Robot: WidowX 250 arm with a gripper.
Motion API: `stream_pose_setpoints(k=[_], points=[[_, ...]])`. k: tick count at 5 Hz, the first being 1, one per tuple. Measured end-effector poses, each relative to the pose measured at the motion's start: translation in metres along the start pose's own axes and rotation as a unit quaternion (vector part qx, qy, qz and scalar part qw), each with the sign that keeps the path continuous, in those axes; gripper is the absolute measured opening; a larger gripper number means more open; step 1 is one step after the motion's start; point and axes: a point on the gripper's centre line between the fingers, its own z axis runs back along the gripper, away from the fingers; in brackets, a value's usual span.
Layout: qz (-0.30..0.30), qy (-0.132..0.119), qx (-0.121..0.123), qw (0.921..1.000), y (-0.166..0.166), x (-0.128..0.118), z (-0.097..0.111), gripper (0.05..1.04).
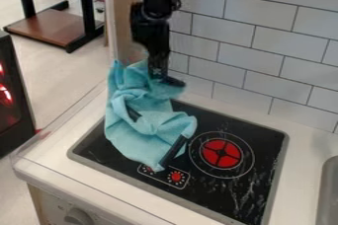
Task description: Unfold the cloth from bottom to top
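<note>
A black robotic gripper meets the far end of a rumpled turquoise cloth on a toy stovetop, its hold impossible to confirm. Unfolding appears underway; next calls for drawing a folded layer toward the tiled wall.

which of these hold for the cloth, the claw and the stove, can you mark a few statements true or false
1. The cloth is spread out flat. False: it is bunched up, with deep folds.
2. The claw is at the cloth's upper end in the view. True.
3. The cloth covers the red burner. False: the burner is uncovered, to the right of the cloth in the view.
4. Part of the cloth lies over the black stovetop. True.
5. The cloth is yellow. False: it is light blue.
</note>
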Motion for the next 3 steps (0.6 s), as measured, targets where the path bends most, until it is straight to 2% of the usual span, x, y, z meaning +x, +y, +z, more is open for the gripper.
stream_pose_setpoints(k=[1,2,3], points=[[-0.013,0.017,-0.008,0.9997,0.002,-0.001,0.025,0.999],[-0.032,0.018,-0.006,0.9993,0.016,0.003,0.038,0.999],[-0.096,0.022,0.006,0.9951,0.036,0.008,0.043,0.999]])
